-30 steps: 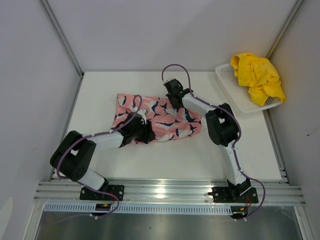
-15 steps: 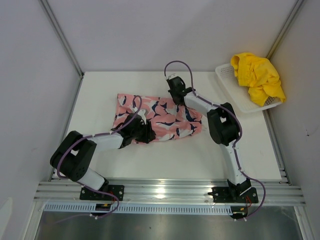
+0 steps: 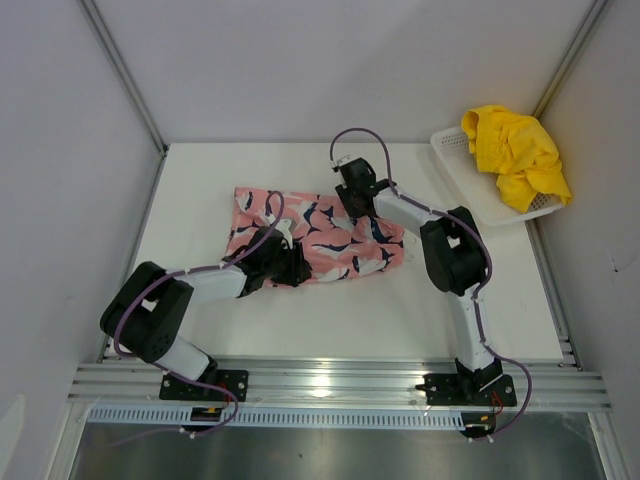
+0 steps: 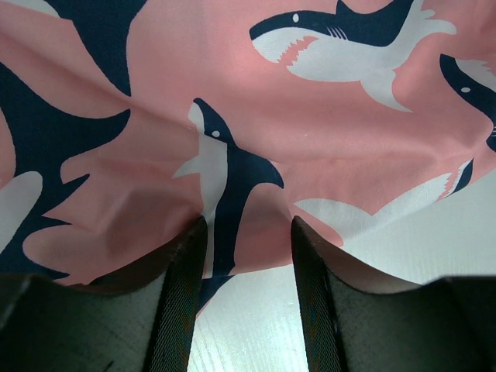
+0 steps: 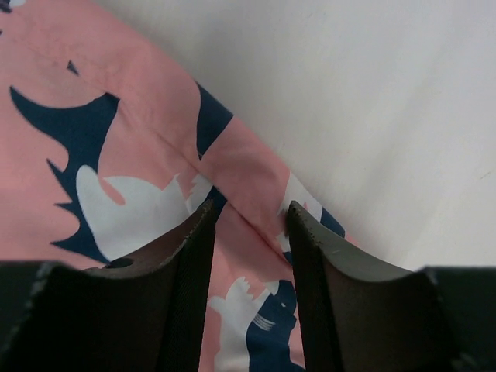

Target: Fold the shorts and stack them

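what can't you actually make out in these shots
1. Yellow shorts, top view: crumpled in the basket, with the underside hidden by their own folds.
2. Pink shorts, top view: both arms cover parts of them. The wrist views crop their edges.
3. Left gripper and right gripper, wrist views: fingertip contact with the fabric is unclear. In the top view each gripper's body hides its fingertips.

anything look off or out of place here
The yellow shorts lie crumpled in the white basket at the far right, hanging over its rim, apart from the pink shorts spread on the table. Nothing looks damaged.
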